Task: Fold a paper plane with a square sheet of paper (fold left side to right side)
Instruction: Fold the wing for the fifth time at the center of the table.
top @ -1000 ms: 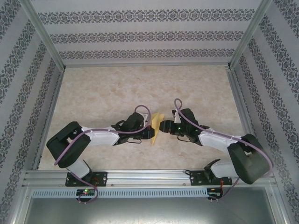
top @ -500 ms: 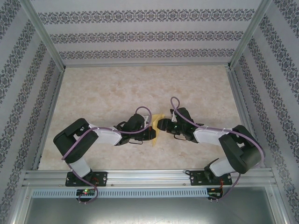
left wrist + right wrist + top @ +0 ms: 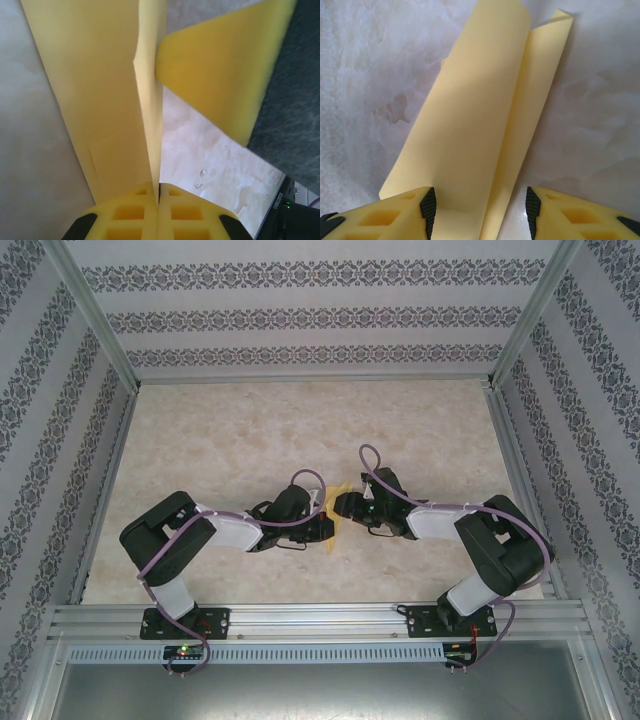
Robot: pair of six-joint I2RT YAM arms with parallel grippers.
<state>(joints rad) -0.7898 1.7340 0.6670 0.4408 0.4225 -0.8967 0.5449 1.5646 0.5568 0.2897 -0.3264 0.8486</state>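
Now mid-fold: L pincer (image 3: 159, 200) is clamped on the paper (image 3: 100, 90) at its crease, flaps standing up off the surface (image 3: 230, 430). R pincer (image 3: 480, 210), jaws apart, straddles the paper's end. Next prob. needs R to close, carry flap across w/o tearing.

Right pincer (image 3: 479, 212) jaws apart, folded yellow paper (image 3: 470, 125) between fingertips, marbled table (image 3: 365, 60) behind.

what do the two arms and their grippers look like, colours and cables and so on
Both arms have white link shells with bulky black joint housings, the left arm and right arm alike. A thin purple cable loops along each. The left gripper and right gripper have yellow plastic fingers with square waffle pockets; the right's carry ribbed black pads.
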